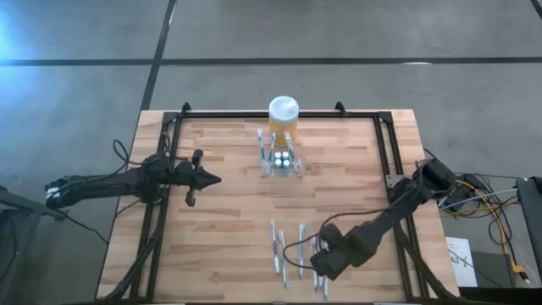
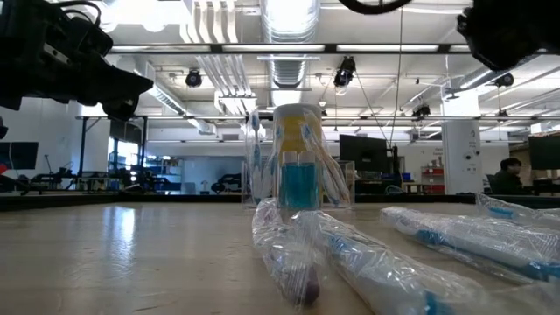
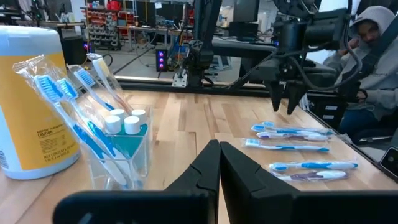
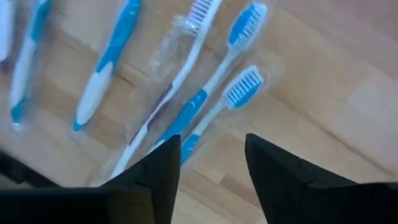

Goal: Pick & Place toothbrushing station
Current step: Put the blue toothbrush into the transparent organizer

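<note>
— Toothbrushes (image 1: 296, 250) in clear wrappers lie nearest us, in a row near the table's front edge. The right gripper (image 1: 326, 261) hangs just over the right-hand ones, fingers (image 4: 163, 163) apart with nothing between them.

— And the station?

— Farther back, near mid-table: the toothbrushing station (image 1: 280, 161), a clear holder with wrapped brushes leaning out of it, just in front of the yellow jar (image 1: 283, 119) with the white lid. They look to be touching, though I cannot be sure.

— Which arm is nearer it?

— The left, I'd judge. The left gripper (image 1: 212, 179) is out at about nine o'clock from the station, tips pressed together, empty, pointing at three o'clock, straight toward it. From the right gripper it lies around eleven o'clock, well apart.

— Its long axis?

— Left to right across the table, from above. So the left gripper meets its short end.
</note>
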{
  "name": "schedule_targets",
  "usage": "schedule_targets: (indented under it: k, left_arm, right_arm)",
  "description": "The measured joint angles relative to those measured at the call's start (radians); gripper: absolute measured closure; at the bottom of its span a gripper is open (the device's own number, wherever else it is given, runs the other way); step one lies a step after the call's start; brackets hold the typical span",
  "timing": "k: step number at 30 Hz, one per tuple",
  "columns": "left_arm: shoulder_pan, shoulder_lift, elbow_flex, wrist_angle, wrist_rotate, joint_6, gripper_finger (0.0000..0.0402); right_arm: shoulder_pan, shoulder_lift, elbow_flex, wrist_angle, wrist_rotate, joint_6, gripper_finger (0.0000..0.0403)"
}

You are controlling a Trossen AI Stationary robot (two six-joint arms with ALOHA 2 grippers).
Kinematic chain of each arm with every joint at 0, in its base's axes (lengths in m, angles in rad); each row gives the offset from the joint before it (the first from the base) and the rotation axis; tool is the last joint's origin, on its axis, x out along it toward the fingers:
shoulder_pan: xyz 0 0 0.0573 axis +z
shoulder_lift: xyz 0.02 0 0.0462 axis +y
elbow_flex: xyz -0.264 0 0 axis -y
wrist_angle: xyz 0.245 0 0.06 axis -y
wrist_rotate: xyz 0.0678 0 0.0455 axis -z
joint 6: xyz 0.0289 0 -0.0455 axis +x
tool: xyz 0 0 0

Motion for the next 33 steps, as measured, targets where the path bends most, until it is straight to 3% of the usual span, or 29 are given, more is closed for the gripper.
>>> schedule_targets:
  k: [8,17,26,33]
  left_arm:
    - [0.000,0.000,0.000,-0.080,0.017,0.039,0.0390]
    - [0.000,0.000,0.000,-0.095,0.017,0.040,0.0390]
    - [0.000,0.001,0.000,-0.096,0.016,0.036,0.0390]
    - [0.000,0.001,0.000,-0.110,0.017,0.021,0.0390]
  right_arm:
    - [0.027,0.048,0.000,0.024,-0.026,0.140,0.0207]
    - [0.031,0.094,0.001,0.100,0.017,0.160,0.0207]
    - [0.030,0.153,0.006,0.087,-0.008,0.118,0.0227]
    - [0.032,0.121,-0.001,0.065,-0.022,0.085,0.0254]
